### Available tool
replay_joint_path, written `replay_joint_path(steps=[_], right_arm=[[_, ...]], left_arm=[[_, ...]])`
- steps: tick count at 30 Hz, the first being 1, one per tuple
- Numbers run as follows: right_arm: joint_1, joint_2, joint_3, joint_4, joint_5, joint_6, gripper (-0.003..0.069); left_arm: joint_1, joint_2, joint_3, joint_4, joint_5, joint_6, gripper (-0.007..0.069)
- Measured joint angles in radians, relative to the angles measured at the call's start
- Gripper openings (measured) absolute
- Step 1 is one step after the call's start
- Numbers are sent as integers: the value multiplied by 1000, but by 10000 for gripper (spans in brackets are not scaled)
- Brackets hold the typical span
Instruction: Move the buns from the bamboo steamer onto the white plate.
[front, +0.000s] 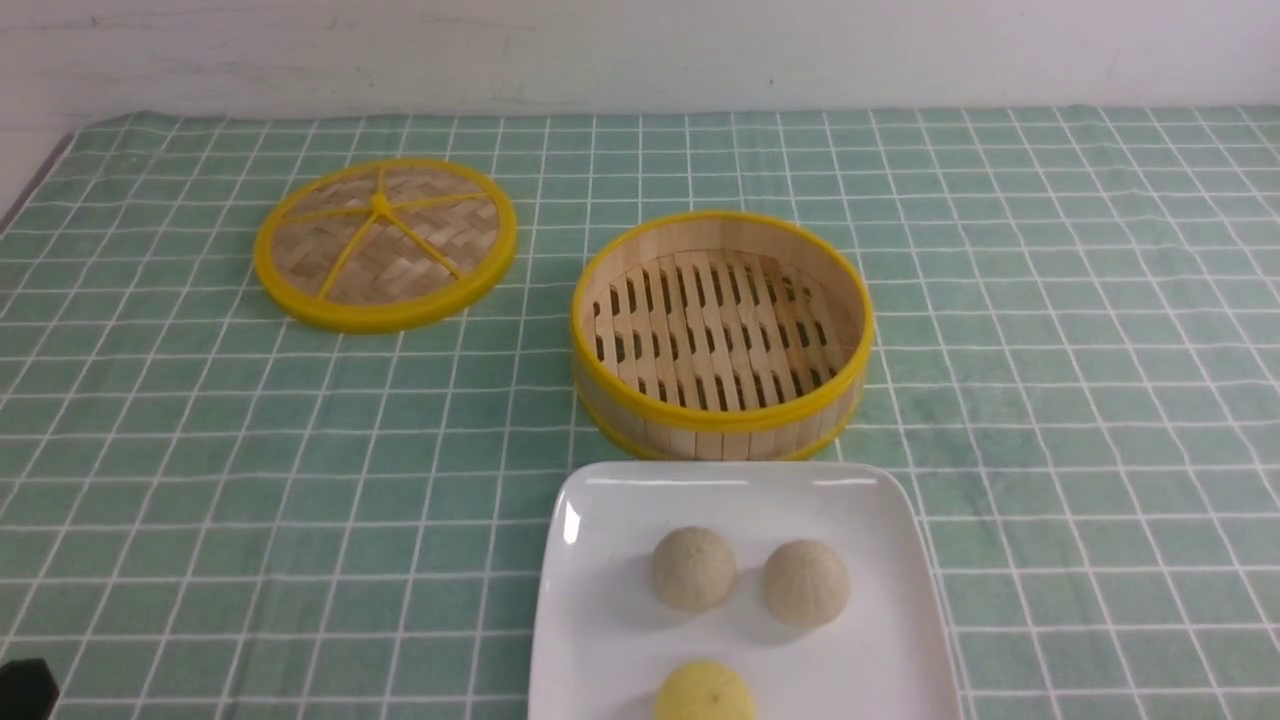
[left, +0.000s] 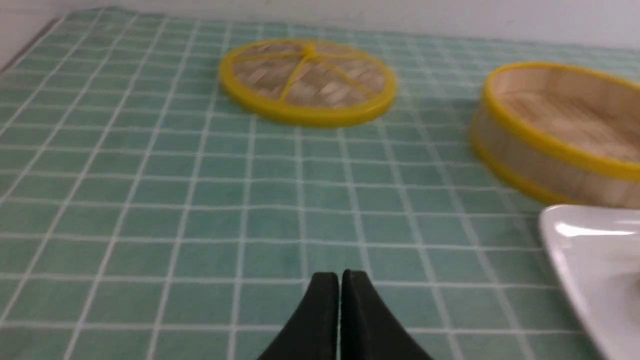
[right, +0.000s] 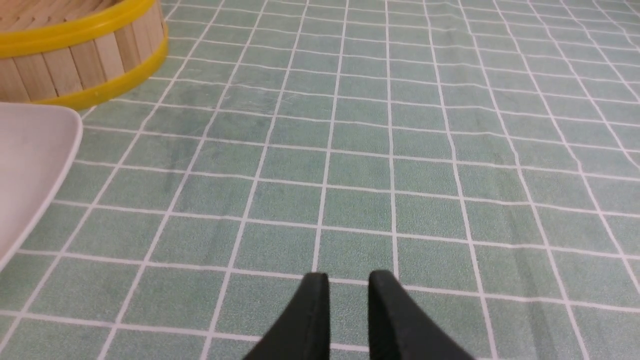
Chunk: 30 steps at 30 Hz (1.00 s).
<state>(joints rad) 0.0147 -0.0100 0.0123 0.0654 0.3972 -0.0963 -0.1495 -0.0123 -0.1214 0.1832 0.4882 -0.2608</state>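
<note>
The bamboo steamer (front: 720, 420) stands empty in the middle of the cloth. Right in front of it lies the white plate (front: 610, 620). On the plate sit two cream buns (front: 693, 568) (front: 806, 583) and a pale yellow bun (front: 704, 692) at the frame's bottom edge. My left gripper (left: 340, 276) is shut and empty, low over the cloth, left of the plate (left: 600, 260) and steamer (left: 550, 150). My right gripper (right: 348, 277) is open a little with only cloth between its fingers, right of the plate (right: 30, 165) and steamer (right: 75, 60).
The steamer's woven lid (front: 385, 243) with yellow rim and spokes lies flat at the back left. A green checked cloth (front: 1050, 400) covers the table up to a white wall. A black piece of my left arm (front: 25, 688) shows at the bottom left corner.
</note>
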Motion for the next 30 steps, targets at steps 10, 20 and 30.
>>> replay_joint_path(steps=[10, 20, 30], right_arm=[[0, 0, 0, 0, 0, 0, 149], [0, 0, 0, 0, 0, 0, 151], [0, 0, 0, 0, 0, 0, 165]], left_arm=[[254, 0, 145, -54, -120, 36, 45], [125, 0, 145, -53, -116, 37, 55], [107, 0, 145, -53, -116, 38, 63]])
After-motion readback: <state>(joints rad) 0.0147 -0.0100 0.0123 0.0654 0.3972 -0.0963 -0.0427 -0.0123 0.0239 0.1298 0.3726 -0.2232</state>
